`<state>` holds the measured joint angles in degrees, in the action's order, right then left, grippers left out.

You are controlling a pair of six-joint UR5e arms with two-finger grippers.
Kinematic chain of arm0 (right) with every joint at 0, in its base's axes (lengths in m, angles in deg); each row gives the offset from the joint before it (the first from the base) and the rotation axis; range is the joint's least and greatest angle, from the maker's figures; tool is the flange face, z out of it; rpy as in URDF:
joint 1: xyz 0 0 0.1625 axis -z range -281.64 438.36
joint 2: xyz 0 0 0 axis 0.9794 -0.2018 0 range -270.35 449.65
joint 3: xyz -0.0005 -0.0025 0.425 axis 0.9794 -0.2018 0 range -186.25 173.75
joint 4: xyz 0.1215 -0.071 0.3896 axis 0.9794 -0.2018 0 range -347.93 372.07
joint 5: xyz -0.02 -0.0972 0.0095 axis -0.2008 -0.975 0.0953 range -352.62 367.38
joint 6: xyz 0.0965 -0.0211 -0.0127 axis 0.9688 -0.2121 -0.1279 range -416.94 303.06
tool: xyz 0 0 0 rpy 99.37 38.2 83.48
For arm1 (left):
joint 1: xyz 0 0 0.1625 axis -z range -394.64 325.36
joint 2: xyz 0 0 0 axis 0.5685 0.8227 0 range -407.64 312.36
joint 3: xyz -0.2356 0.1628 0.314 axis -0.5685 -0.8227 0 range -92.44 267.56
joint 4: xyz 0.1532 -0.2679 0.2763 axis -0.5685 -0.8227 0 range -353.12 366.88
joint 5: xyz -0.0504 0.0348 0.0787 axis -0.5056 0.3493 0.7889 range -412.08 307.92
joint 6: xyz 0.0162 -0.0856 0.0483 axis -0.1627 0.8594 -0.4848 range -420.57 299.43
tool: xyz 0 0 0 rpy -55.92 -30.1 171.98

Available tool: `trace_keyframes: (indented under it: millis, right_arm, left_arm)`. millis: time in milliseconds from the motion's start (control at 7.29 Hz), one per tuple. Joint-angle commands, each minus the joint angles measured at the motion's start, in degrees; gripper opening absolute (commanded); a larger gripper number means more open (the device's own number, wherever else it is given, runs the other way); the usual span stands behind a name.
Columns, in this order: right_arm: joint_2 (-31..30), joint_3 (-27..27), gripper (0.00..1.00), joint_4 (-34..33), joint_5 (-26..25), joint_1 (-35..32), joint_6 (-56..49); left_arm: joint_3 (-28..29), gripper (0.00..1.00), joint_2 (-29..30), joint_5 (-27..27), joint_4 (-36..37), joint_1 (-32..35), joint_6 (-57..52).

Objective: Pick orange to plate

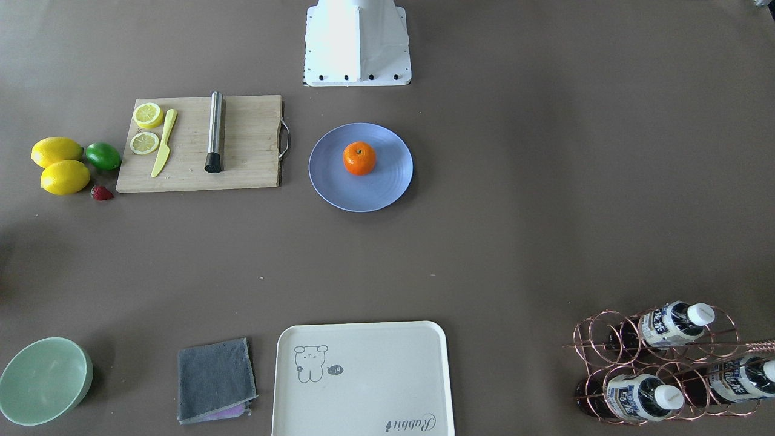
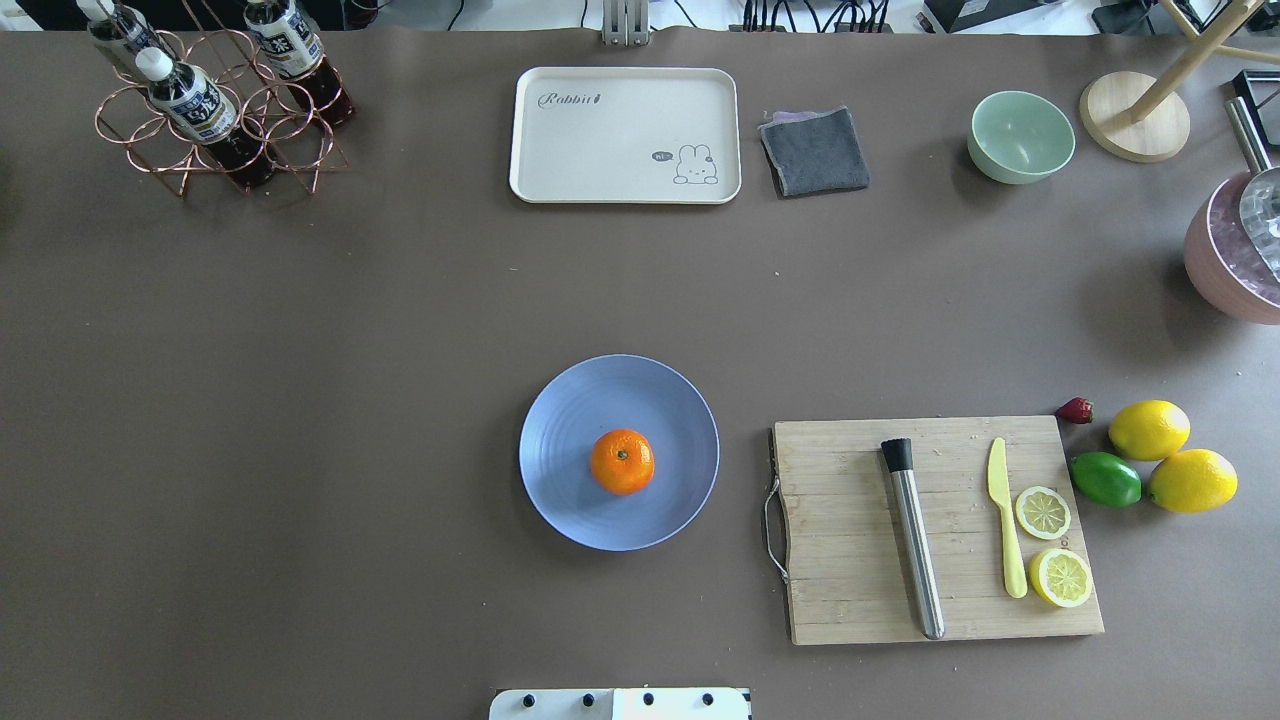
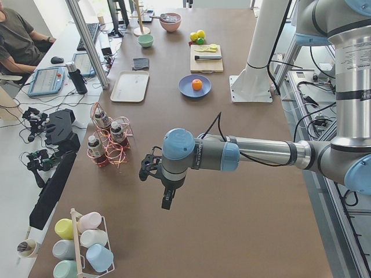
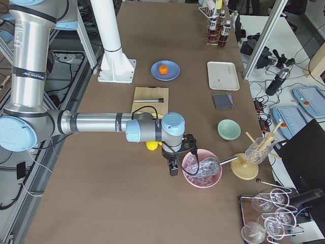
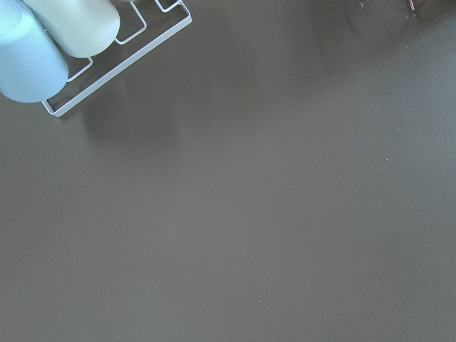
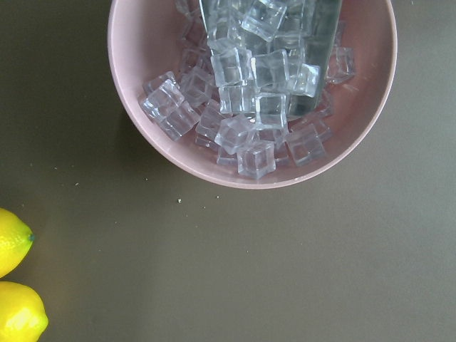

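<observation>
The orange [image 1: 359, 158] sits upright, dark stem dot up, near the middle of the periwinkle-blue plate [image 1: 339, 188]. The overhead view shows the same: orange [image 2: 622, 461] resting on the plate [image 2: 570, 505], with nothing holding it. Neither gripper is near it. My left gripper [image 3: 167, 200] hangs over bare table at the far left end, seen only in the exterior left view, and it is open. My right gripper [image 4: 173, 168] hangs beside the pink ice bowl [image 4: 201, 170], seen only in the exterior right view; it is open.
A wooden cutting board [image 2: 850, 560] carries a steel muddler [image 2: 914, 550], a yellow knife and lemon slices. Two lemons [image 2: 1150, 429], a lime [image 2: 1106, 479] and a strawberry lie beyond it. A cream tray [image 2: 625, 135], grey cloth [image 2: 814, 151], mint bowl [image 2: 1020, 136] and bottle rack [image 2: 215, 110] line the far edge.
</observation>
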<state>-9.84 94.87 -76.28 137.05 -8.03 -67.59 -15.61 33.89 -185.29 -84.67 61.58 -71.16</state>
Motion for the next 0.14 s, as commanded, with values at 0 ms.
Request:
trace_keyframes:
  millis: [0]
  right_arm:
    - [-0.44, 0.56, 1.00, -0.07, 0.50, -0.01, 0.46]
  left_arm:
    - [0.17, 0.97, -0.23, -0.21, -2.05, 0.02, 0.13]
